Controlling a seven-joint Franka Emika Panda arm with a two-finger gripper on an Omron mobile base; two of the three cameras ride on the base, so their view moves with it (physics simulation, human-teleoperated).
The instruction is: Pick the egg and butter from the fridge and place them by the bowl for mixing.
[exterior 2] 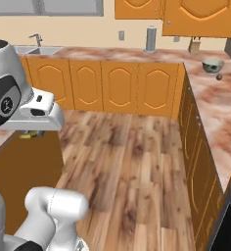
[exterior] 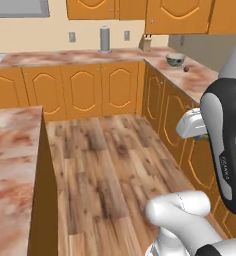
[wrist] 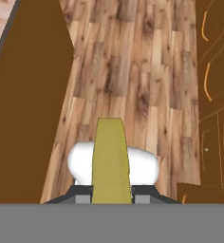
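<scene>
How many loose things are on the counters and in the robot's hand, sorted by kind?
bowl: 1
egg: 1
butter stick: 1
grey canister: 1
knife block: 1
Total: 5

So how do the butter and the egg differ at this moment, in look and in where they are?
The butter is a long yellow stick clamped level between the gripper fingers, carried above the wooden floor; the egg is a small dark roundish dot lying free on the counter. The egg already sits beside the bowl, while the butter is far from it. Both are much smaller than the bowl.
</scene>
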